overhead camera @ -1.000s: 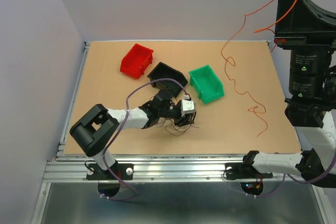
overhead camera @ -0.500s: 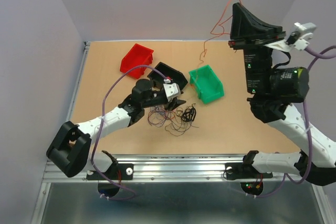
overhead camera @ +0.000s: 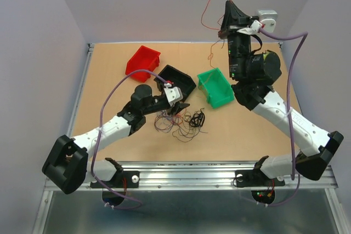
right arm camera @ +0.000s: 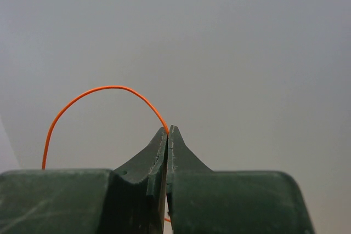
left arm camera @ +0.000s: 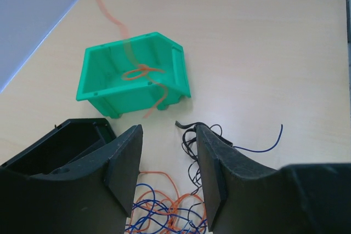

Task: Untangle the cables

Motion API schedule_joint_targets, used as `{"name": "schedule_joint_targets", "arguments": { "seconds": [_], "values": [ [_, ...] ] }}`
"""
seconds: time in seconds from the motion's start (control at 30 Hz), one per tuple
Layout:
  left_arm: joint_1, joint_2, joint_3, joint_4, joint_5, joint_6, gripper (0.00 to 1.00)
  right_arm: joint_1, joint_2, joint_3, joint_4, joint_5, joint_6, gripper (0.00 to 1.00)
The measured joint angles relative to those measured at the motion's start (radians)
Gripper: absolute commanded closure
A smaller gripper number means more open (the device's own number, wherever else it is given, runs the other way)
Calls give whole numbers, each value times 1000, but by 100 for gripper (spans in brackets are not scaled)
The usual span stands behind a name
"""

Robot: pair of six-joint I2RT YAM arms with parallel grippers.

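We hold the right gripper (right arm camera: 167,131) high above the table (overhead camera: 109,80), jaws pressed together on a single orange wire (right arm camera: 98,88). This lets the strand hang free of the rest, with its loose end dangling over the green bin (left arm camera: 104,89), probably where it is meant to drop. The tangle of cables (overhead camera: 184,120) lies on the table just in front of the black bin (overhead camera: 181,78). Our left gripper (left arm camera: 167,135) hovers low over it, jaws apart and empty, seemingly lined up for another strand.

loc: robot lab cell | evid: alu rail (overhead camera: 181,176), bare encl. walls (overhead camera: 33,53), wood tabletop (overhead camera: 104,64)
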Motion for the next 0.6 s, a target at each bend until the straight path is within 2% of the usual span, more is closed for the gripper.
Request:
{"name": "schedule_joint_targets", "arguments": {
  "seconds": [0.23,0.6],
  "values": [
    [13,0,0,-1,-10,-11,45,-147,41,2,-2,7,74,99],
    [13,0,0,-1,-13,-14,45,-248,64,2,13,0,148,99]
  ]
}}
